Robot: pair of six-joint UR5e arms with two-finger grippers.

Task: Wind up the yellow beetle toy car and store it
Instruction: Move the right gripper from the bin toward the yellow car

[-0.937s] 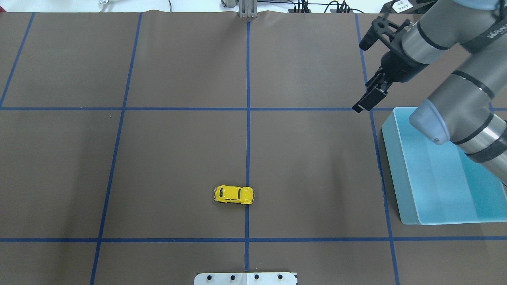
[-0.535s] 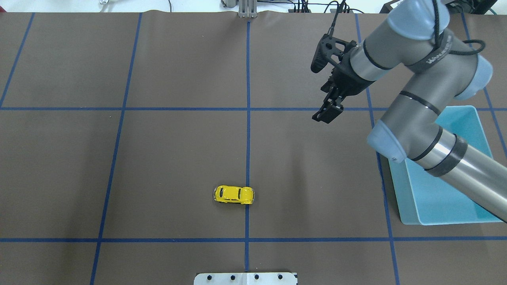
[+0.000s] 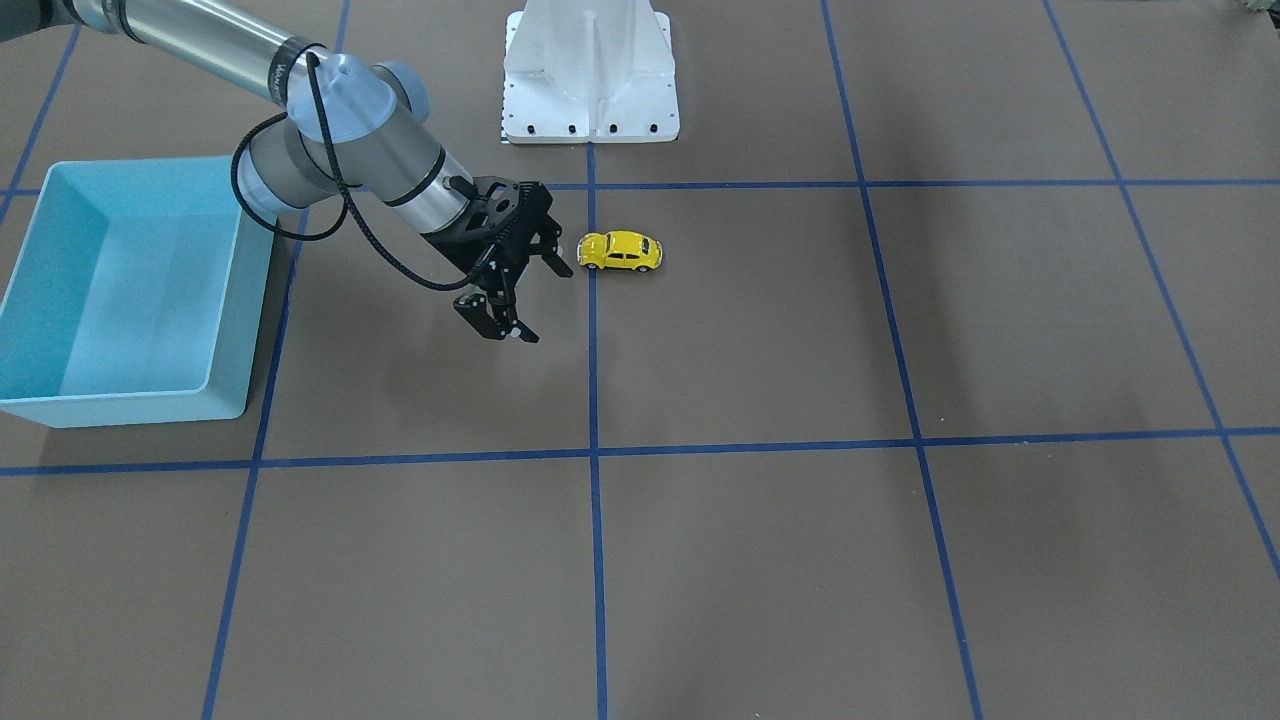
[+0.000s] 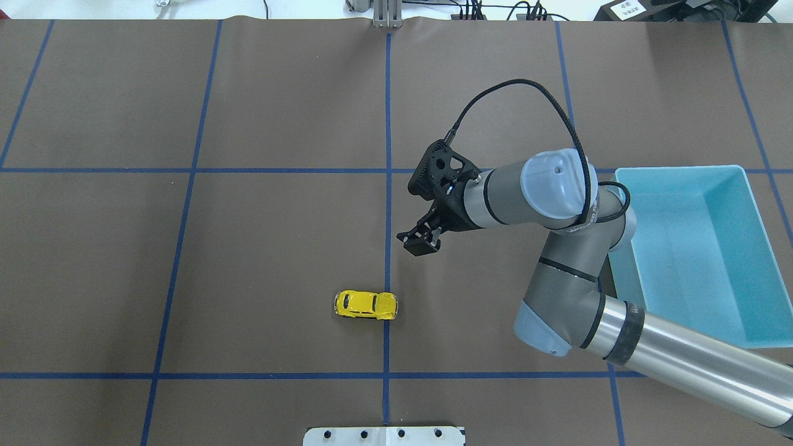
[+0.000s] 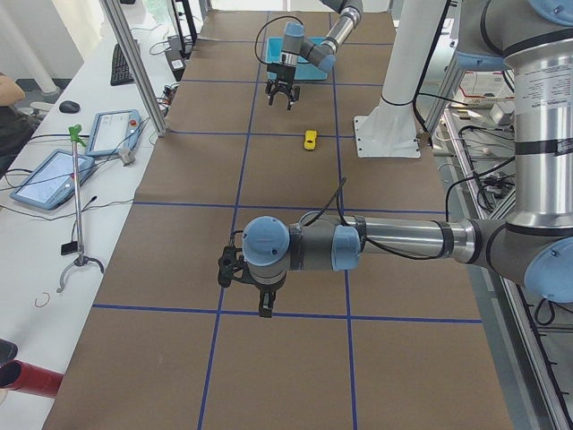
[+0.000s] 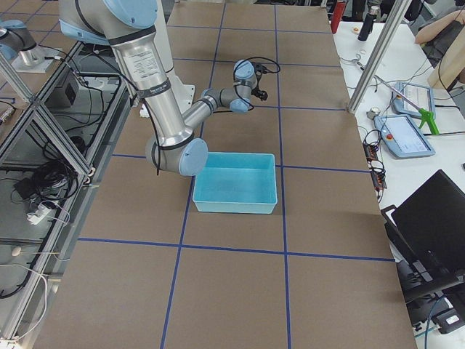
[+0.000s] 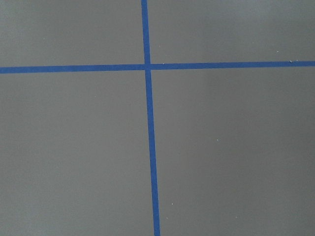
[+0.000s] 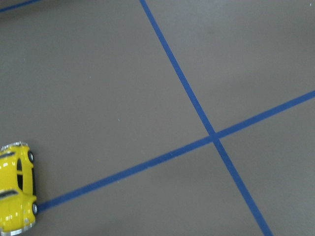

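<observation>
Place: robotics lab.
Table: brown mat [image 4: 279,248], blue tape grid [image 4: 388,124].
Side benches: teach pendants [image 5: 49,176], keyboard [image 5: 119,64], laptop [image 6: 429,218].
Frame: aluminium posts [image 5: 133,67], trailing cables [image 6: 51,182].

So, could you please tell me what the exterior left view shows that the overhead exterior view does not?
Only exterior left shows the left gripper, hanging above the table, and a side bench with tablets. Only the overhead shows the inside of the light blue bin plainly. Both show the yellow beetle toy car, its front over a blue tape line, and the right gripper, apart from it.
</observation>
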